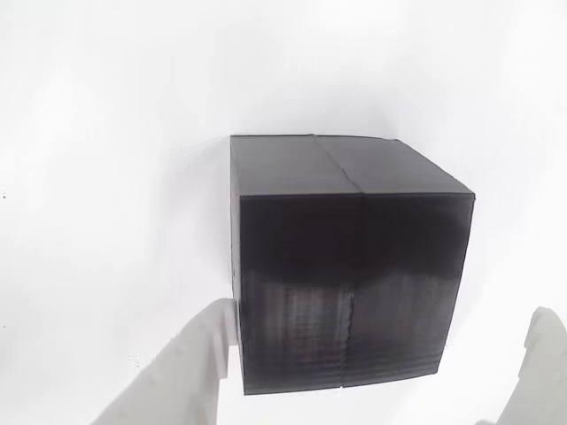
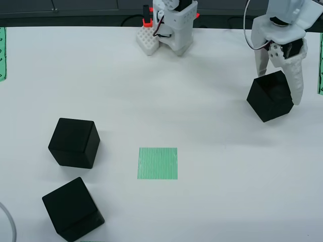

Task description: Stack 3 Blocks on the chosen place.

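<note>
In the wrist view, the two white fingers of the gripper (image 1: 381, 372) stand at the bottom corners, and a black block (image 1: 350, 266) sits between them. The left finger (image 1: 190, 363) is touching or almost touching the block's lower left edge, while the right finger (image 1: 545, 372) is apart from the block with white table showing between. So the jaws are spread and straddle the cube, not yet pressing it on both sides. I judge this is the moment just before closing, because the cube is already centred enough for a grip.

In the overhead view, the nearest things are two other blocks at the lower left: one block (image 2: 73, 209) close to the bottom edge and another block (image 2: 74, 142) just above it, near each other but not touching. The green-striped square (image 2: 157, 163), the chosen place, lies flat in the middle of the table (image 2: 212, 91) and nothing stands on it, so no stacking is done yet.

Farther, at the upper right, the gripper (image 2: 277, 93) comes down over the third block (image 2: 270, 96), which is turned at an angle and well apart from the striped square. At the far edge stands the white arm base (image 2: 174, 25).
</note>
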